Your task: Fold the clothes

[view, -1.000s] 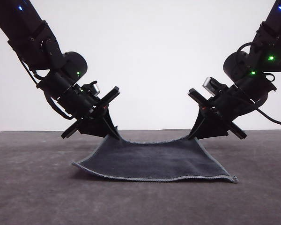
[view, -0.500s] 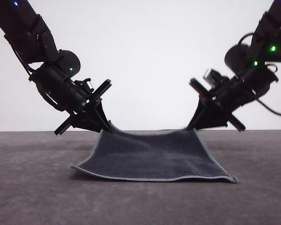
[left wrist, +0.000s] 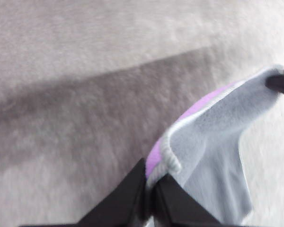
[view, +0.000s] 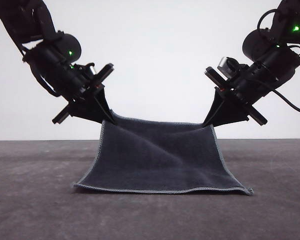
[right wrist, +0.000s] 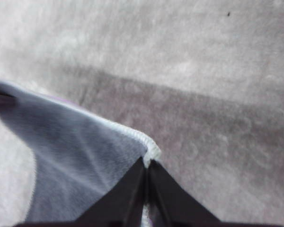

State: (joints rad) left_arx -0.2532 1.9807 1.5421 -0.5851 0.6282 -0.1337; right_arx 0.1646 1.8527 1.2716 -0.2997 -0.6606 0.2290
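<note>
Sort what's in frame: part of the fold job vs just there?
In the job:
cloth, far edge lifted, near edge on the table
left gripper, shut on its far left corner
right gripper, shut on its far right corner

Just there:
table

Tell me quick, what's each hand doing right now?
Left hand: closed, holding a far corner of the cloth.
Right hand: closed, holding the other far corner.

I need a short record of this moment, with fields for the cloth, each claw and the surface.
cloth: dark grey cloth, purple underside seen in the left wrist view, stitched grey hem
far edge: lifted off the table, sagging between the two claws
near edge: lying on the table
left claw: shut on the far left corner
right claw: shut on the far right corner
surface: dark grey table
</note>
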